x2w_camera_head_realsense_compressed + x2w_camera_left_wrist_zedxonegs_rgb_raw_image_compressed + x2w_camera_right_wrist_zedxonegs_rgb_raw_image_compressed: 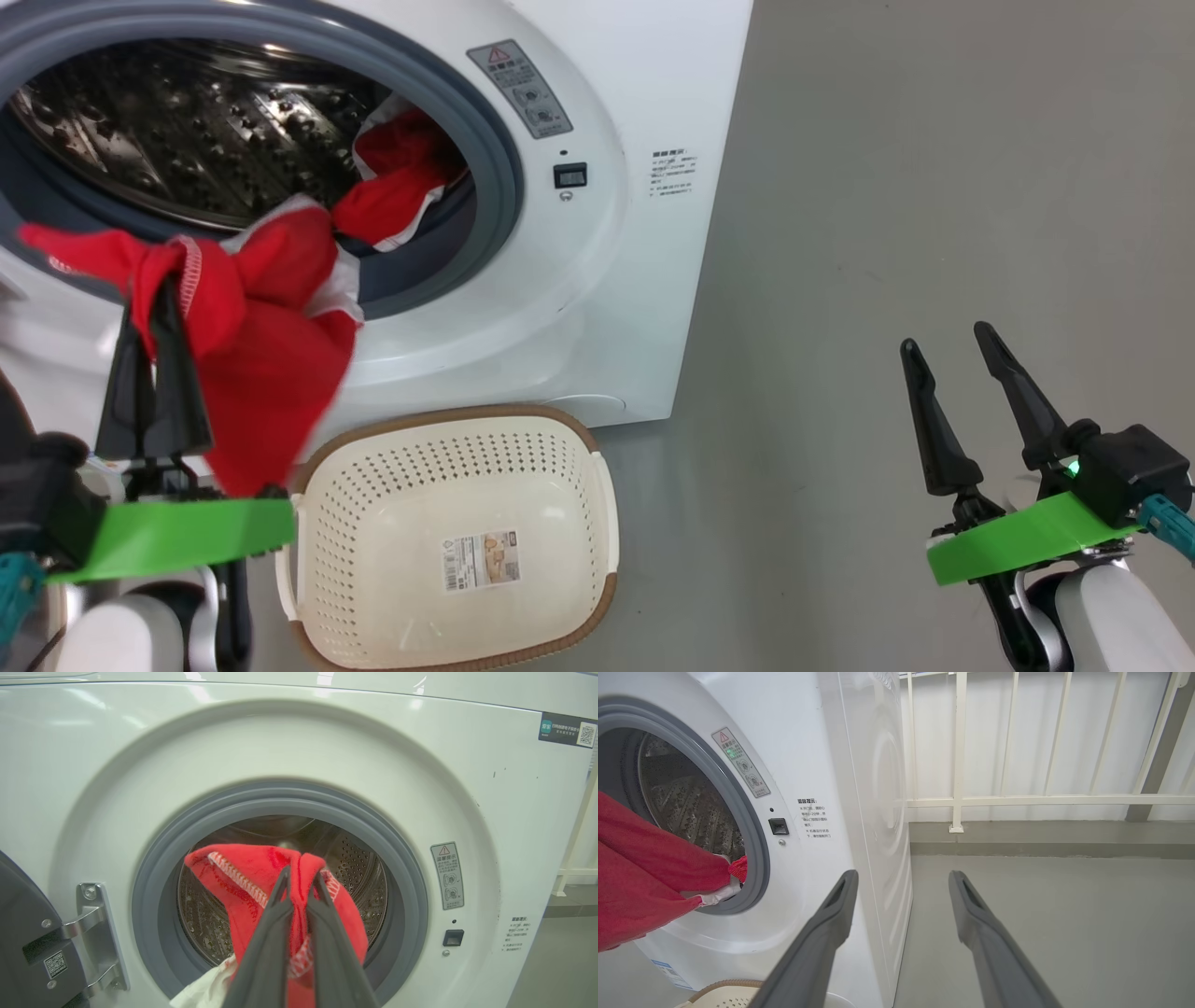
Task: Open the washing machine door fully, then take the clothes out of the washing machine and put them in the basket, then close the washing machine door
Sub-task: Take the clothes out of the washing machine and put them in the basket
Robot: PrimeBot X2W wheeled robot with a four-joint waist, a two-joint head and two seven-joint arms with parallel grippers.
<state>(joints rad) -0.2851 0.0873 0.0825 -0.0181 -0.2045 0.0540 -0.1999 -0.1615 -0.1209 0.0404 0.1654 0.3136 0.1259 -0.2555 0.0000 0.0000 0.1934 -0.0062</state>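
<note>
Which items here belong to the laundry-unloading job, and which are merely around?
Job: big white front-loading washing machine; red white-trimmed garment gripped by left tool; second red garment at the drum mouth; cream perforated plastic basket.
Around: white metal railing; grey floor; open right tool.

In the head view the mouth of the washer (597,308), upper left, stands open, but red clothes (397,187) lie across its lower right lip. Another bunch, clamped in the left gripper (154,308), hangs before the washer's front, just by the left corner of the basket (448,415). The basket, lower middle, is open from above. Bare floor (887,187) fills the right half around the wide-spread right gripper (945,338). In the left wrist view the door (18,933) and hinge (93,933) crowd the lower left. A railing (1045,799) bars the right wrist view's upper right.
</note>
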